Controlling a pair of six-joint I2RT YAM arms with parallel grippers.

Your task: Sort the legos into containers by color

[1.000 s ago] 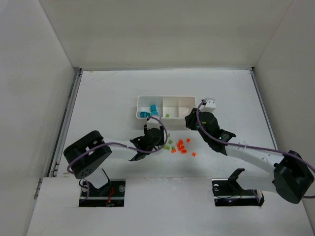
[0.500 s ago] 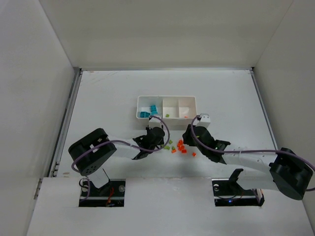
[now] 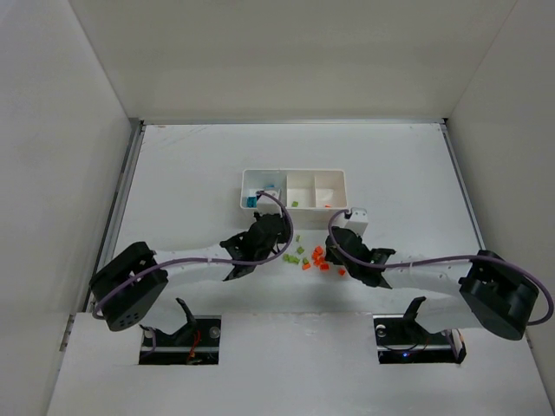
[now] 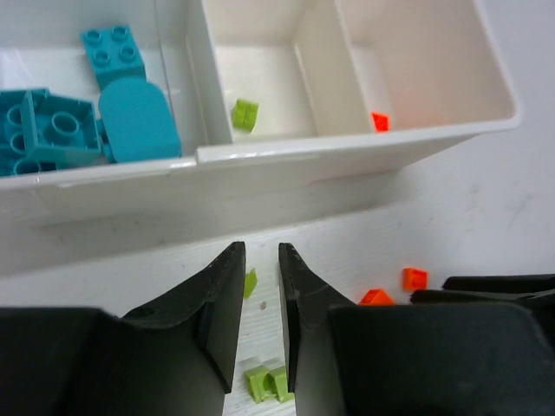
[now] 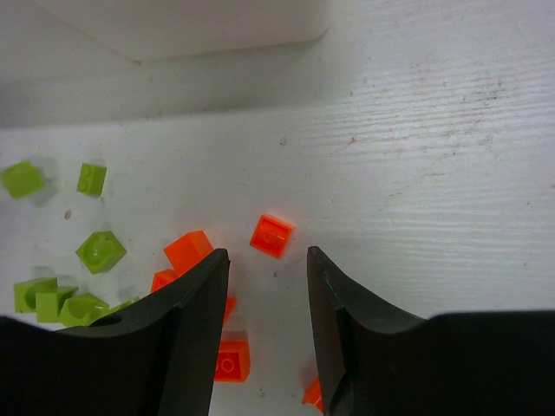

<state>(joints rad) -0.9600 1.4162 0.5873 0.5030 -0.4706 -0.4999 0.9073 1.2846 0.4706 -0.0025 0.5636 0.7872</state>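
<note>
The white tray (image 3: 293, 172) has three compartments: teal legos (image 4: 61, 130) in the left one, one green lego (image 4: 245, 113) in the middle, one orange lego (image 4: 379, 121) in the right. Loose green legos (image 3: 293, 256) and orange legos (image 3: 317, 258) lie on the table in front of it. My left gripper (image 3: 277, 220) sits just before the tray's near wall (image 4: 286, 154). Its jaws (image 4: 260, 250) stand a narrow gap apart and hold nothing, with a green lego (image 4: 267, 381) on the table under them. My right gripper (image 3: 332, 256) is open and empty (image 5: 267, 256), low over the orange legos (image 5: 271, 235).
White walls enclose the table on the left, back and right. Both arms reach in from the near edge and meet around the loose legos. Green legos (image 5: 100, 250) lie left of the right gripper's fingers.
My right gripper has pulled back from the tray's right end and come down over the loose orange legos. My left gripper has risen near the tray's front wall.
</note>
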